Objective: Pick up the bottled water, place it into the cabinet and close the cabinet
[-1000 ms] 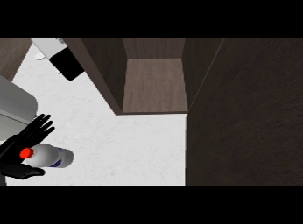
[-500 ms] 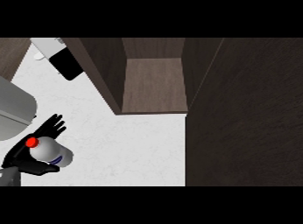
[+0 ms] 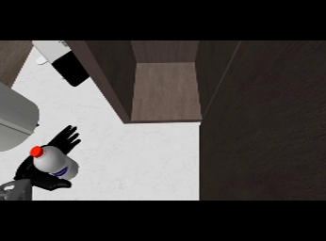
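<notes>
Down in the lower left corner, a small bottled water (image 3: 54, 162), round and white with a tiny red cap and a dark blue band low on its side. Still standing on the white counter (image 3: 138, 160) by the left hand (image 3: 40, 172), black all over, with the thumb curled beside the bottle and the long fingers (image 3: 67, 139) spread out straight behind it. Behind that hand, a bit of grey forearm at the very corner. Counter top pale and smooth with faint speckles, like stone. Up in the middle, the cabinet (image 3: 167, 89), standing open: dark brown wood on its walls, a lighter brown wooden floor inside, boxy and square at the corners. Well apart from the bottle, with bare counter between. On the right, a big flat slab of very dark wood (image 3: 270, 127) with fine grain lines. At the left edge, a smooth grey thing with a rounded corner (image 3: 6, 122). Near the top left, a flat black rectangle (image 3: 72, 70), tilted, beside something small and white (image 3: 47, 49). No right hand to be seen.
</notes>
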Available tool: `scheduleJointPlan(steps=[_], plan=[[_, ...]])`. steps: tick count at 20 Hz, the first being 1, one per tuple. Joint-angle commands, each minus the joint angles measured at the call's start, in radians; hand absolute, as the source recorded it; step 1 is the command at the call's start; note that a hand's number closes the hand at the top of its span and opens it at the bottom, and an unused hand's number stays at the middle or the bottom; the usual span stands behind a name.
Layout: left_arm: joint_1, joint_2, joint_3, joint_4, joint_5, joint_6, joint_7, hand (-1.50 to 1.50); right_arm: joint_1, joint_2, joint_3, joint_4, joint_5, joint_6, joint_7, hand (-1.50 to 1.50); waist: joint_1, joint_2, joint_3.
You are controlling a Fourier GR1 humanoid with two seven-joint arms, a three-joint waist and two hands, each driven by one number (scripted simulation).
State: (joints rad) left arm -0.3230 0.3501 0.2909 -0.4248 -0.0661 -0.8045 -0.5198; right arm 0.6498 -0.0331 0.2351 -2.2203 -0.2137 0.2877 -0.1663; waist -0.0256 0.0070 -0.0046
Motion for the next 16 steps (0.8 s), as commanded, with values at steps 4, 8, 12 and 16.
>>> scheduleJointPlan(steps=[4,8,12,16], plan=[[-0.031,-0.016,-0.012,0.062,0.04,-0.214,-0.071,-1.5,-0.023,0.009,0.022,-0.002,-0.003,-0.022,0.049,-1.5,0.002,0.002,-0.001],[-0.008,-0.029,-0.028,0.044,0.057,-0.259,-0.071,-1.5,-0.059,0.023,0.007,0.055,0.009,-0.025,0.011,-1.5,0.012,0.0,0.0],[-0.02,-0.045,-0.054,0.023,0.065,-0.271,-0.046,-1.5,-0.024,-0.007,-0.016,0.07,-0.006,0.012,-0.029,-1.5,0.003,-0.003,0.002],[-0.021,-0.073,-0.068,0.009,0.088,-0.273,-0.018,1.5,-0.052,-0.007,-0.053,0.092,-0.04,0.005,-0.017,-1.5,0.011,-0.003,0.002]])
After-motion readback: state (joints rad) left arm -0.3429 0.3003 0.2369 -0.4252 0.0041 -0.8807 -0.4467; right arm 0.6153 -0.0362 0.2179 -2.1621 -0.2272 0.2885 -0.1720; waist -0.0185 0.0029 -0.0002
